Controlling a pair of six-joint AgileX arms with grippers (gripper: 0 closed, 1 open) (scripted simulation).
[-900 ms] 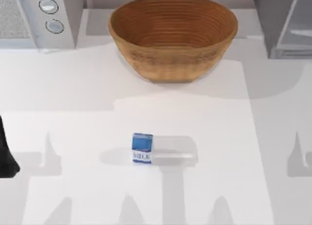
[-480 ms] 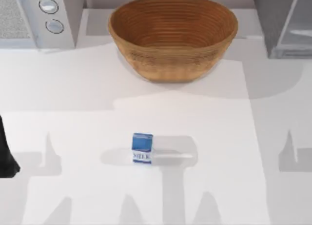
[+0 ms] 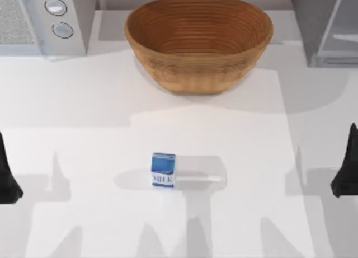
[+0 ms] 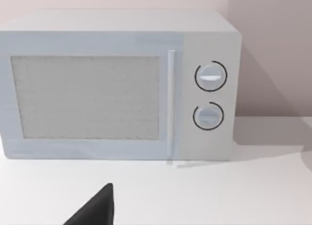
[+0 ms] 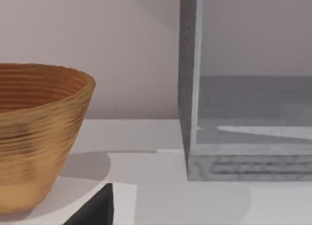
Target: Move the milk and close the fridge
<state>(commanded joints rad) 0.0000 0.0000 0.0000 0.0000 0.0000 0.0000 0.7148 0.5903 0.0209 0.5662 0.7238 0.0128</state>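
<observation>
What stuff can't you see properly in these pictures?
- Left pincer: cut off by the top view's left edge, so whether it is open or shut cannot be told.
- Right pincer: cut off by the right edge, same doubt.
- Fridge: cropped by the top and right edges; its door position is unclear.
- Microwave: cropped at the top view's left corner.
- Milk: its far side is hidden; the lettering is tiny.
</observation>
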